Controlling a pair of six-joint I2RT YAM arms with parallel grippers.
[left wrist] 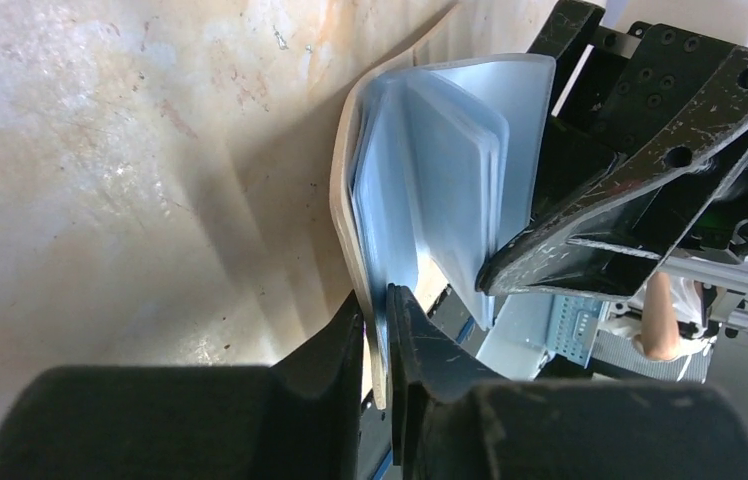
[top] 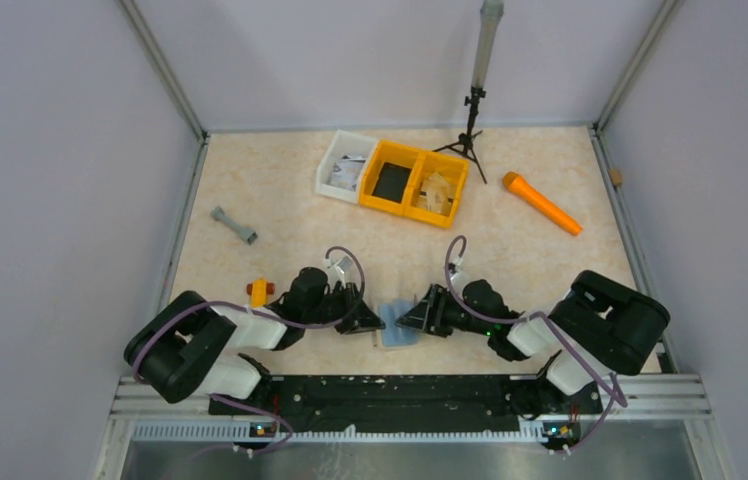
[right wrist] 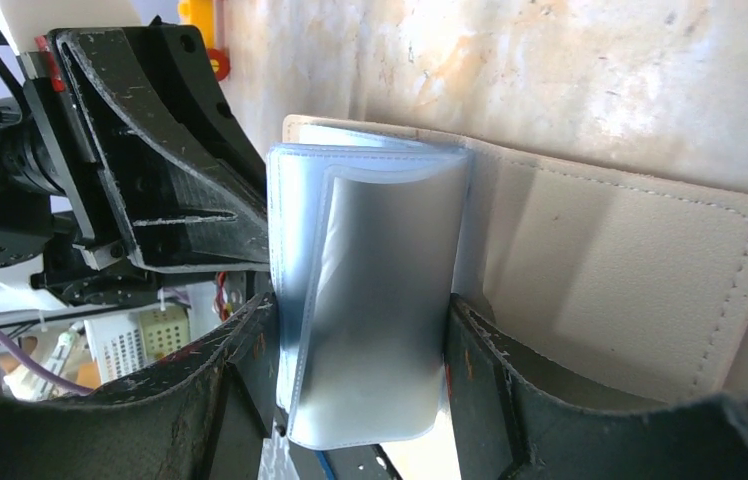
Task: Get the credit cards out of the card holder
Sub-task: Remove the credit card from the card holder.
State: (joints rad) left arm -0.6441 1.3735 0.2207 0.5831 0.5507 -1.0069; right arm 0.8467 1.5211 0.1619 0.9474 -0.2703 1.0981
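From above: card holder [top: 396, 336] on table [top: 280, 200] near front edge, between left gripper [top: 378, 324] and right gripper [top: 403, 319]. From left wrist: pinched tight on tan cover, blue sleeves [left wrist: 450, 170] fanned open. From right wrist: seemingly clamped across sleeves; cards hard to make out. Best done holding cover firm, pulling straight along sleeve mouth.

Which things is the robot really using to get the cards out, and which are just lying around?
For the job:
card holder
left gripper and right gripper, both closed on it

Just lying about:
white bin
yellow bins
orange tool
grey dumbbell-shaped piece
tripod stand
little yellow-and-red thing
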